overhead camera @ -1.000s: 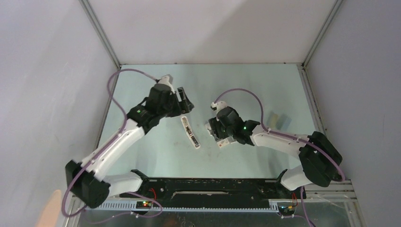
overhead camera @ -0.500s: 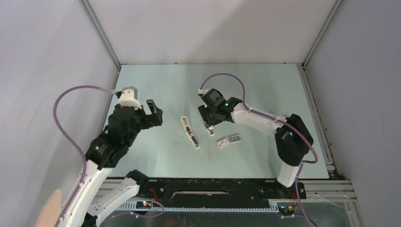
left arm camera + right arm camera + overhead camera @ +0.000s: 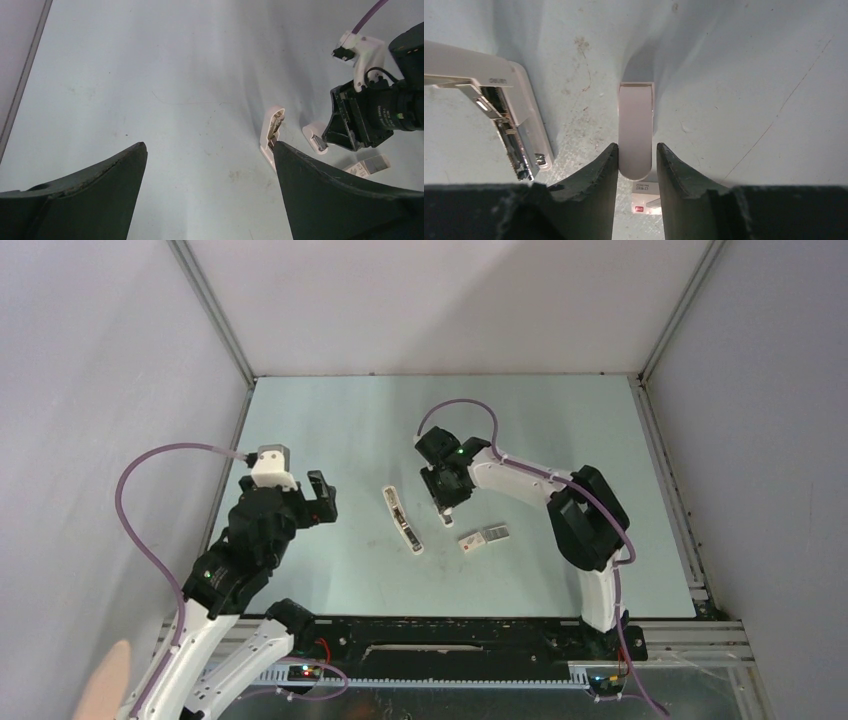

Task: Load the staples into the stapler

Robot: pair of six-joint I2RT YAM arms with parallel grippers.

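The white stapler (image 3: 403, 520) lies opened flat mid-table, its metal channel showing in the right wrist view (image 3: 504, 107) and the left wrist view (image 3: 272, 131). A separate white round-ended stapler piece (image 3: 636, 125) lies just right of it, also visible in the top view (image 3: 447, 516). My right gripper (image 3: 446, 500) is closing around this piece (image 3: 636, 146). The small white staples box (image 3: 484, 537) with red print lies on the table nearer the arms and shows below the piece (image 3: 646, 197). My left gripper (image 3: 322, 495) is open and empty, left of the stapler (image 3: 208, 145).
Grey walls enclose the pale green table (image 3: 350, 420) on three sides, with a metal frame rail (image 3: 215, 325) along the left edge. The right arm's purple cable (image 3: 455, 410) loops above its wrist.
My left arm has pulled back from the stapler toward the left and near side. My right gripper has moved down to the white stapler piece.
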